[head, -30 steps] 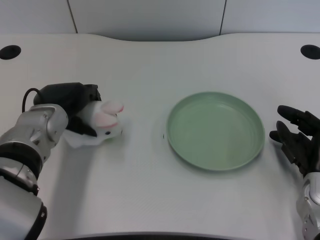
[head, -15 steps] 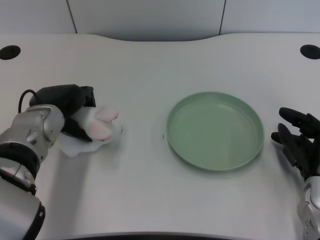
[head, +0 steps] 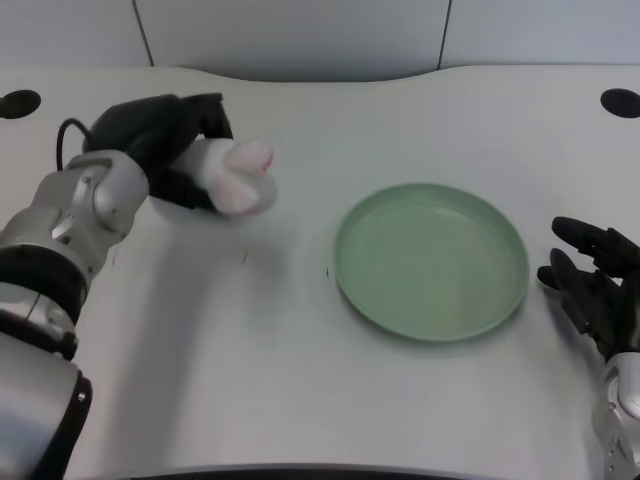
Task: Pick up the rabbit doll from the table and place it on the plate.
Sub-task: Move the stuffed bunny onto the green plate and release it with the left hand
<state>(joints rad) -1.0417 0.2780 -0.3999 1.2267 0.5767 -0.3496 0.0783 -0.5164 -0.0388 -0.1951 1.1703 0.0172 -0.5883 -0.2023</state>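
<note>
Now left hand [head: 170,140] curled round rabbit doll [head: 232,178], holding it left of plate [head: 431,262].

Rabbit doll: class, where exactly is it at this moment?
In the head view, the rabbit doll is on the picture's left, gripped in the left robot hand, to the left of the green plate and not yet on it.

A single head view looks down and forward from the robot's own height onto the white surface [head: 300,400]. It takes in the surface's far edge and the wall behind, with the green plate [head: 431,262] sitting right of the picture's centre.
</note>
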